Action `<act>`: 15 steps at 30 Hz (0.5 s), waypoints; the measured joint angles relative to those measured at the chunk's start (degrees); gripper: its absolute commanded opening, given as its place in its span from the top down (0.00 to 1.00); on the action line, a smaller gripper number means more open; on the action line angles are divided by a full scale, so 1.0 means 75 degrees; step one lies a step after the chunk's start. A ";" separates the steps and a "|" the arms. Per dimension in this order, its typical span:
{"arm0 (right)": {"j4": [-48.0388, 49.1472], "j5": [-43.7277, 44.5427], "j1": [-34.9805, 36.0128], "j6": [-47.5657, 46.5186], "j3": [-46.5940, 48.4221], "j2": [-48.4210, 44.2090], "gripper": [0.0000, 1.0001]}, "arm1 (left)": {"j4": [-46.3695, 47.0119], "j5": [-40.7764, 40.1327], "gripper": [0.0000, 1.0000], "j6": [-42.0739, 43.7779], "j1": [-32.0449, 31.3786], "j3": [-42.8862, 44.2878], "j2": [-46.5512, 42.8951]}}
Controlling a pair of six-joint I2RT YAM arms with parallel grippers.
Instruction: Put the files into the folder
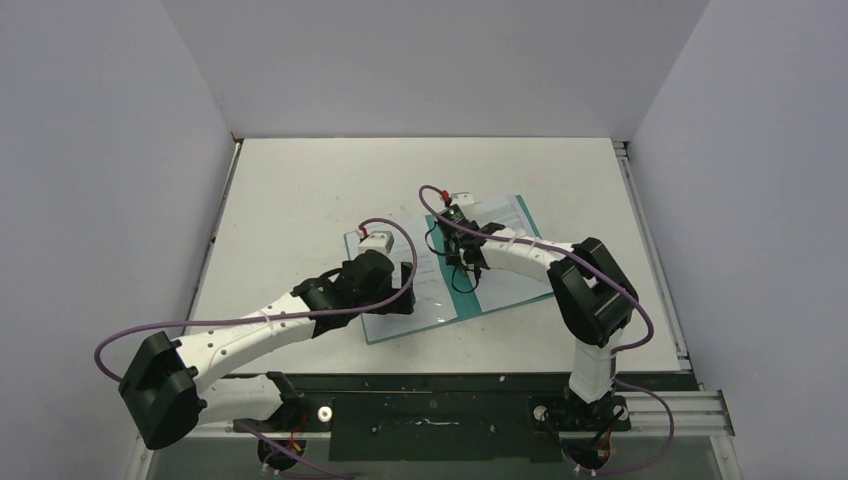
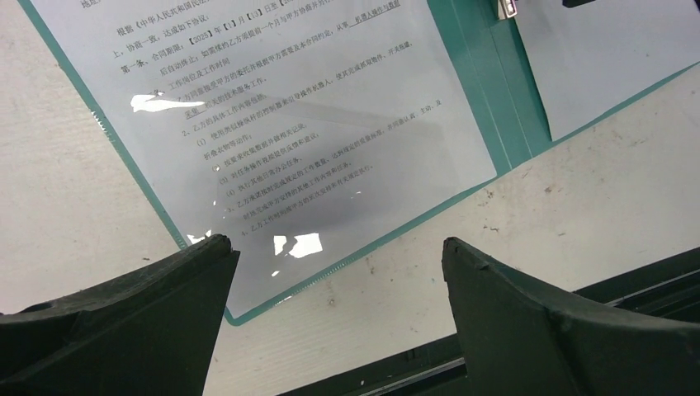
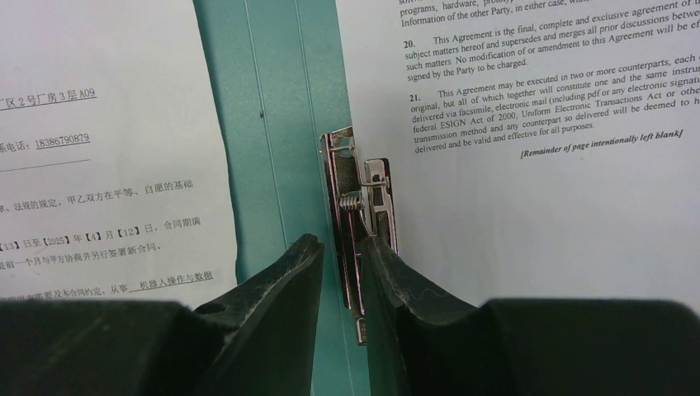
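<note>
The teal folder [image 1: 497,291] lies open in the middle of the table. A white printed file [image 2: 272,107] lies on its left half under a glossy clear cover. Another file [image 3: 536,124] lies on its right half. My left gripper [image 2: 334,252] is open and empty, just above the folder's near left corner [image 2: 235,318]. My right gripper [image 3: 342,247] is over the spine, its jaws closed to a narrow gap round the silver fastener clip [image 3: 351,214], which stands between them. The right finger touches the clip.
The folder's teal spine [image 3: 264,124] runs between the two sheets. The black rail [image 1: 430,385] at the near table edge lies on the near side of my left gripper. Grey walls close in the table on three sides.
</note>
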 measured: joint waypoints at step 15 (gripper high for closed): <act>0.0070 0.0041 -0.0050 -0.0009 0.0201 0.0431 0.79 | -0.0169 0.0000 0.04 -0.0006 0.0114 -0.0210 -0.0527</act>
